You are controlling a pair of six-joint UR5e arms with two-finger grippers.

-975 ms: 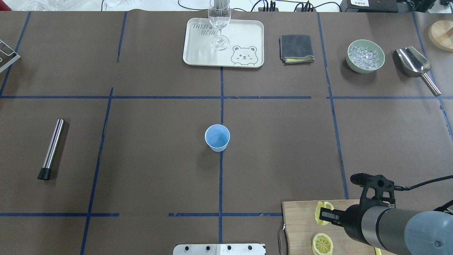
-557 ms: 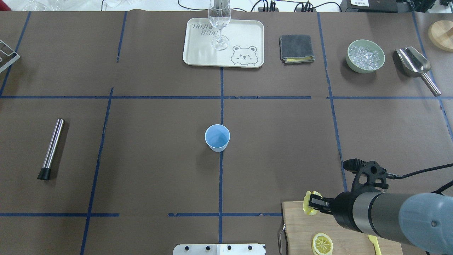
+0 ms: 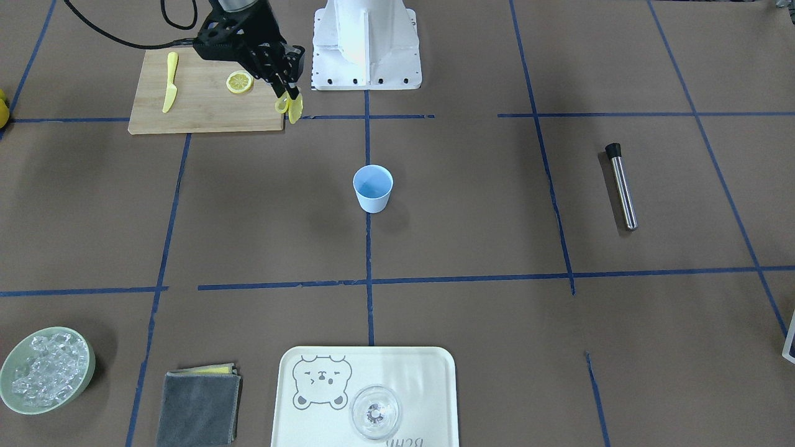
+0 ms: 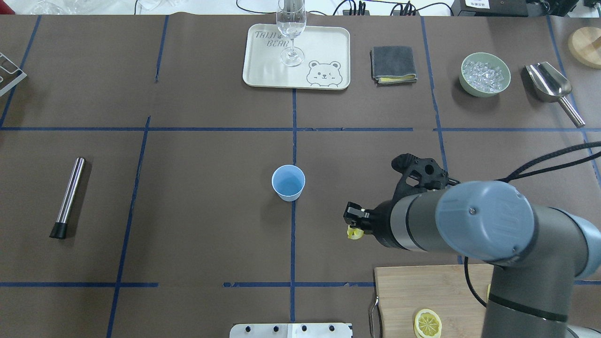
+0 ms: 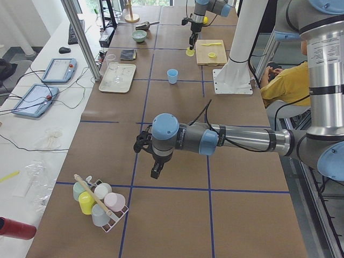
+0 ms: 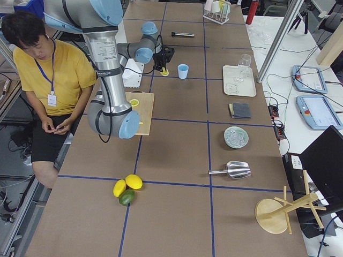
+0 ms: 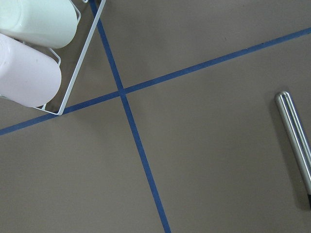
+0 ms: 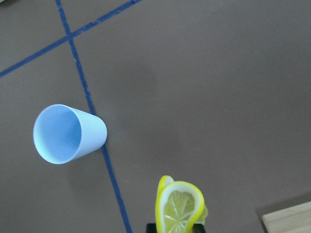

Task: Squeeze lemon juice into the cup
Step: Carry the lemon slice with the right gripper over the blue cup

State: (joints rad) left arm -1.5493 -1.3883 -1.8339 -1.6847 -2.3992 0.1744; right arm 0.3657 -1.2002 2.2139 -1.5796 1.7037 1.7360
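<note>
- The board (image 4: 399, 300) lies at the robot's edge of the surface (image 4: 188, 234), on its right side. A thin lemon slice (image 4: 427, 323) lies flat on it, with a yellow knife (image 3: 169, 87) further along the same board.
- The right tool (image 4: 353, 224) is past the board's far corner, over bare surface. Its fingers are closed narrowly on the lemon (image 4: 353, 233), pinching it by the rind.
- In the right wrist view the lemon's round cut face shows its pale segment lines. The rind is squashed to a tall oval between the fingers.
- The lemon is held off the board, between the board and the cup (image 4: 288, 182). It is to the cup's right and apart from it, not over its mouth.
- The cup stands upright at mid-surface on a blue tape line, mouth up.
- Level with the cup and well to its left lies a metal rod (image 4: 69, 197), its black cap toward the robot.
- The left tool (image 5: 156, 172) shows only in the side view, beyond the rod and near a wire rack (image 5: 99, 201) of pastel cups. Whether it is wide or narrow cannot be told.
- Along the far edge, left to right:
  - a cream tray (image 4: 267, 65) carrying a clear stemmed glass (image 4: 291, 33)
  - a folded grey cloth (image 4: 393, 64)
  - a green bowl (image 4: 465, 84) of ice (image 4: 485, 74)
  - a steel scoop (image 4: 549, 84)
</note>
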